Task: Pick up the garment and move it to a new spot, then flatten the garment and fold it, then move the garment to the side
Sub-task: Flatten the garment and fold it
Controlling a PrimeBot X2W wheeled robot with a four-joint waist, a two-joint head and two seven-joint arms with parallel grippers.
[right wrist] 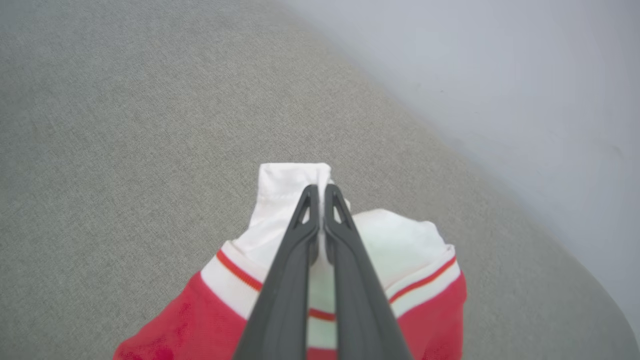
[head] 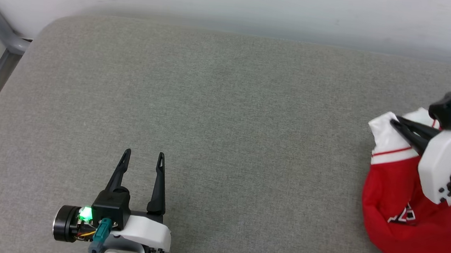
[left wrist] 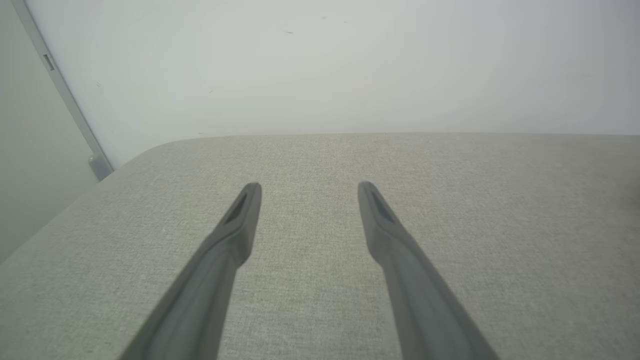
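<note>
At the right edge of the grey cushion (head: pixel 227 103): right gripper (right wrist: pixel 321 190) clenched on white sleeve (right wrist: pixel 280 200) of red T-shirt (head: pixel 399 202); left gripper (head: pixel 144 156) released. Lift slowly, confirming the pinch holds.

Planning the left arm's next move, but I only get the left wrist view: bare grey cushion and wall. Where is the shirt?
Observer: The bright red soft-fabric T-shirt with white sleeves sits bunched on the grey fabric cushion, at the right side of the head view.
Operator: Is the right gripper on it?
Observer: Yes, the right gripper has its jaws shut on the white sleeve.
Operator: Is my left gripper near it?
Observer: No, the left gripper is at the head view's lower left, well apart from the shirt.
</note>
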